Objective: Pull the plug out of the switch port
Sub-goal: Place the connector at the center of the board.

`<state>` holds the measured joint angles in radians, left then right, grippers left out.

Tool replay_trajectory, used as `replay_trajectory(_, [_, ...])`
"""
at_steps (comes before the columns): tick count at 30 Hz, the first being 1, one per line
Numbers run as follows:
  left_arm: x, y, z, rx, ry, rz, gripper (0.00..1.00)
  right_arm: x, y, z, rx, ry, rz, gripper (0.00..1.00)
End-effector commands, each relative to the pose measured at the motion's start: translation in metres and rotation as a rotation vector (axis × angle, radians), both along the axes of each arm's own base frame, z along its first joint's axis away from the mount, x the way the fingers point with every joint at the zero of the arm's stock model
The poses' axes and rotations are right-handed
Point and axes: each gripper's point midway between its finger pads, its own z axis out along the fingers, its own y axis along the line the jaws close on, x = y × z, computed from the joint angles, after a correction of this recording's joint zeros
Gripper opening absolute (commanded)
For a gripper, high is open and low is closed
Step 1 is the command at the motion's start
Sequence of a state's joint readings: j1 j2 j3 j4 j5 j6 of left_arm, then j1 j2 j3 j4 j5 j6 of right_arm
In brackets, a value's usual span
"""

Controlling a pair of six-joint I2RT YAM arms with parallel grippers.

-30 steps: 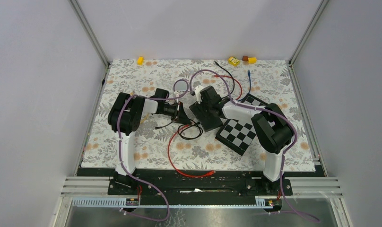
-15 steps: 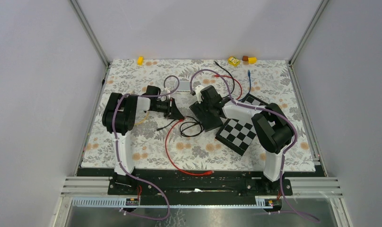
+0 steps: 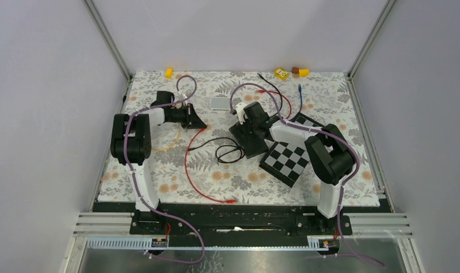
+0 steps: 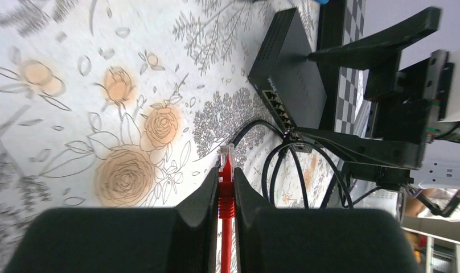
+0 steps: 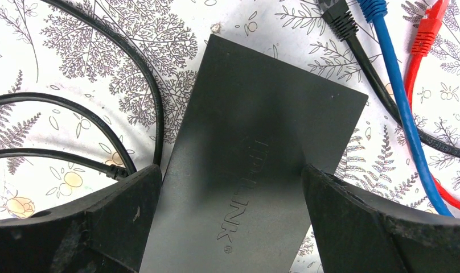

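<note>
On the left, we see the left hand (image 4: 226,177) pinching the red cable (image 4: 226,233) just behind its clear plug (image 4: 226,154). The plug is out of the port and well away from the black switch (image 4: 291,67). In the middle of the flowery desk (image 3: 256,185), the switch says TP-LINK on top, and the right hand (image 5: 229,179) is spread wide, one finger on each side of it.

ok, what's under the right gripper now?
The flat black network switch, lying between the open fingers of the right gripper. Beside it, black cables loop over the floral mat. Whatever is beneath the switch's case is covered.
</note>
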<state>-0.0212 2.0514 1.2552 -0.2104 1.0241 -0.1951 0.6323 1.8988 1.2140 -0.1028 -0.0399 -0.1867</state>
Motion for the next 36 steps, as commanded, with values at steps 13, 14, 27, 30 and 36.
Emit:
replay_trajectory(13, [0.027, 0.075, 0.124, 0.139, -0.332, 0.045, 0.00, 0.001, -0.005, 0.017, 0.016, 0.002, 0.008, 1.00])
replay_trajectory(14, [0.025, 0.078, 0.130, 0.161, -0.351, 0.042, 0.00, 0.000, -0.005, 0.016, 0.015, 0.003, 0.007, 1.00])
replay_trajectory(27, [0.020, 0.133, 0.206, 0.503, -0.572, 0.121, 0.00, 0.004, -0.009, 0.010, 0.008, 0.014, -0.002, 1.00])
replay_trajectory(30, [0.021, 0.133, 0.226, 0.462, -0.599, 0.143, 0.00, 0.004, -0.009, 0.009, 0.007, 0.017, -0.004, 1.00])
replay_trajectory(36, [0.028, 0.136, 0.267, 0.353, -0.638, 0.188, 0.00, 0.005, -0.012, 0.010, 0.008, 0.017, -0.012, 1.00])
